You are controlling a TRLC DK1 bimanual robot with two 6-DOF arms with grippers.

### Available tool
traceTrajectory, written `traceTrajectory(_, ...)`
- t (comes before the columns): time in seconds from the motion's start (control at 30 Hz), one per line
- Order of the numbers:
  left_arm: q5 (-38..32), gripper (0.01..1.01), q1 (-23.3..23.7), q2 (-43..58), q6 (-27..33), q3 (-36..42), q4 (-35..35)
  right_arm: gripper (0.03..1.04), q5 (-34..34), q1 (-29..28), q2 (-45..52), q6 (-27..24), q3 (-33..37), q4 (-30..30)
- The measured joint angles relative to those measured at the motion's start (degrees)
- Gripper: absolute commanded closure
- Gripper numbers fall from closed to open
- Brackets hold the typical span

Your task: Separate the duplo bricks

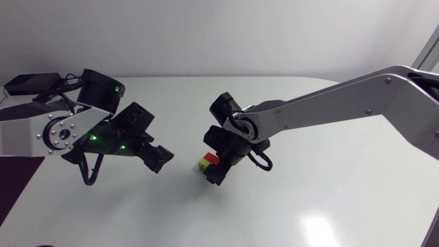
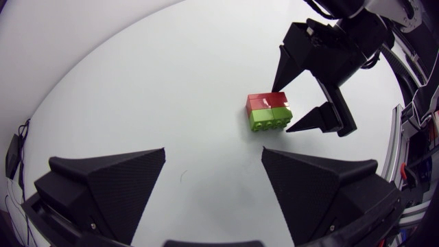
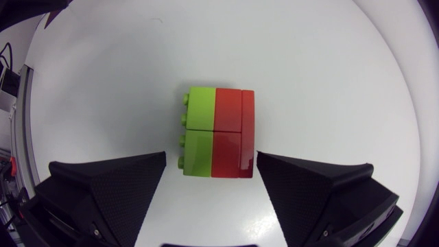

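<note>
Near edge: bare stretch of glossy white table point(image 1: 309, 206), nothing on it on this side.

Mid-table: the task's thing, a small block of duplo bricks point(image 1: 208, 162) lying on its side, with a lime-green plastic layer point(image 3: 200, 130) pressed onto a red plastic layer point(image 3: 230, 130). Green studs point outward, away from the red.

Right arm's matte black gripper point(image 3: 211, 161) stands low over the block, coming in from 2 o'clock. Fingers spread, block between them. One finger looks to be against the red face; the other stands off the studded green side. Not clamped.

Left arm's black gripper point(image 2: 214, 154) sits at 9 o'clock of the block, well apart, wedges wide open, holding nothing, aimed at the bricks.

Handling, my guess:
- Hard moulded plastic, light, rigid, won't crush.
- Smooth faces, likely to skid on this slick top if pushed from one side only.
- Studs grip tightly, so the layers need a pull or twist across the green-red seam.
- Best hold: one gripper on the red, the other on the green, each across flat side walls, clear of the seam.

In the way: little. The right fingers already crowd the block, leaving the left a narrow approach.

Far, about 10 o'clock: small black box with cables point(image 1: 31, 82), out of reach of the work.
</note>
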Motion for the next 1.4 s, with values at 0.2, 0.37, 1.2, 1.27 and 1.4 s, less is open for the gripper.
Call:
traceTrajectory(0.2,0.2,0.048,0.0,0.0,0.0,0.0,0.0,0.52,0.0,0.0,1.7,-0.2,1.2,0.0)
traceTrajectory(0.37,0.2,0.048,0.0,0.0,0.0,0.0,0.0,0.66,0.0,-0.1,2.1,-0.2,1.2,0.2)
traceTrajectory(1.2,7.3,0.048,-0.1,-16.5,11.0,-2.9,-0.9,0.72,-28.6,-11.6,-9.5,-5.4,2.0,-21.0)
traceTrajectory(1.27,7.9,0.048,-0.9,-18.0,13.2,-3.0,-2.4,0.72,-30.3,-11.4,-9.4,-7.4,2.9,-24.5)
traceTrajectory(1.4,8.5,0.048,-4.3,-21.5,17.7,-5.9,-2.8,0.72,-33.7,-10.4,-8.7,-11.0,6.5,-31.4)
